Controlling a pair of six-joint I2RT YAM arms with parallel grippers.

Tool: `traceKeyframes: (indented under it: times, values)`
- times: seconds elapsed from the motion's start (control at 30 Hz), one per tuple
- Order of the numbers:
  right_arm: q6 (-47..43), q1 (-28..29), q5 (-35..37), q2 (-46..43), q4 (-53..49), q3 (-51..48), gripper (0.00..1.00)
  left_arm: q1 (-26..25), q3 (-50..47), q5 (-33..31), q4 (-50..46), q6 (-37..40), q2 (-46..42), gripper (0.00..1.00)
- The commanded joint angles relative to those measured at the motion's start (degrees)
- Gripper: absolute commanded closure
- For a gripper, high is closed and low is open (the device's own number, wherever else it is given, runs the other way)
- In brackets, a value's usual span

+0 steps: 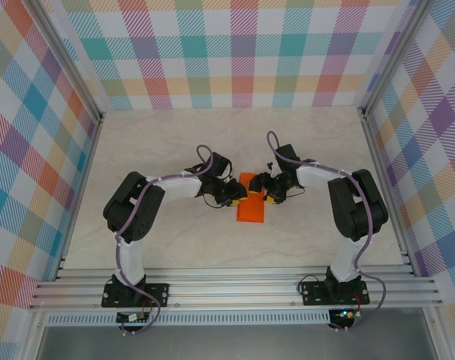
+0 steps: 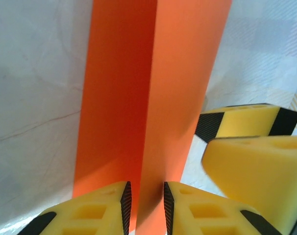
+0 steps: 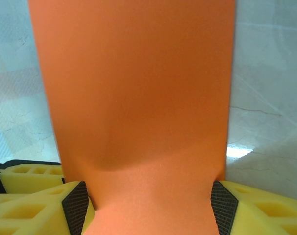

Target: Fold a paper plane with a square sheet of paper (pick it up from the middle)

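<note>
Now, your paper (image 1: 251,204) runs near-to-far over the desk's (image 1: 175,142) middle; right fingers (image 3: 31,210) clasp its width, left fingers (image 2: 97,213) straddle its crease: pinched or not, you cannot tell.

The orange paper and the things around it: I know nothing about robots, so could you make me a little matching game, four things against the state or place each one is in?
Things
1. left gripper
2. right gripper
3. orange sheet of paper
4. table

States or places
A. pale, marble-look surface
B. creased down its middle, lying between the two grippers
C. jaws set wide, the paper's whole width between them
D. jaws partly open, astride the paper's raised crease

Pairs: 1-D, 2-C, 3-B, 4-A
</note>
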Motion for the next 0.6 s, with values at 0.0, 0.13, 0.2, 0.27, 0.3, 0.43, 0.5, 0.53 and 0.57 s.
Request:
traceKeyframes:
  times: [0.0, 0.13, 0.2, 0.27, 0.3, 0.43, 0.5, 0.53, 0.57]
  values:
    - [-0.1, -0.64, 0.54, -3.57, -0.08, -1.24, 0.29, 0.18, 2.2, 0.92, 1.29, -1.08, 1.37, 0.75]
    - [-0.53, -0.78, 4.08, -8.65, -1.53, -3.74, 0.25, 0.7, 2.85, 0.81, 1.54, -1.49, 2.02, 0.77]
    - [-1.22, -0.79, 4.73, -11.96, -1.32, -5.87, 0.24, 0.95, 2.99, 1.18, 2.03, -1.97, 2.4, 0.77]
    - [-1.98, -0.52, 5.12, -15.3, -1.12, -8.32, 0.24, 1.06, 3.3, 1.63, 2.59, -2.23, 2.63, 0.77]
    - [-2.64, -0.22, 5.15, -16.57, -1.18, -9.35, 0.24, 1.06, 3.56, 1.91, 2.56, -2.24, 2.71, 0.77]
    - [-5.38, 3.66, 8.65, -21.61, -2.59, -12.72, 0.23, 1.06, 4.62, 2.24, 1.8, -1.95, 2.97, 0.77]
    - [-6.25, 6.89, 12.18, -23.72, -2.57, -14.2, 0.25, 1.15, 5.03, 2.22, 1.23, -1.67, 3.1, 0.77]
    - [-6.85, 8.8, 14.57, -25.11, -2.1, -15.03, 0.27, 1.14, 5.35, 2.3, 0.96, -1.57, 3.3, 0.77]
    - [-7.32, 10.56, 17.03, -26.48, -1.27, -16.15, 0.27, 1.14, 5.55, 2.4, 0.46, -1.51, 3.48, 0.77]
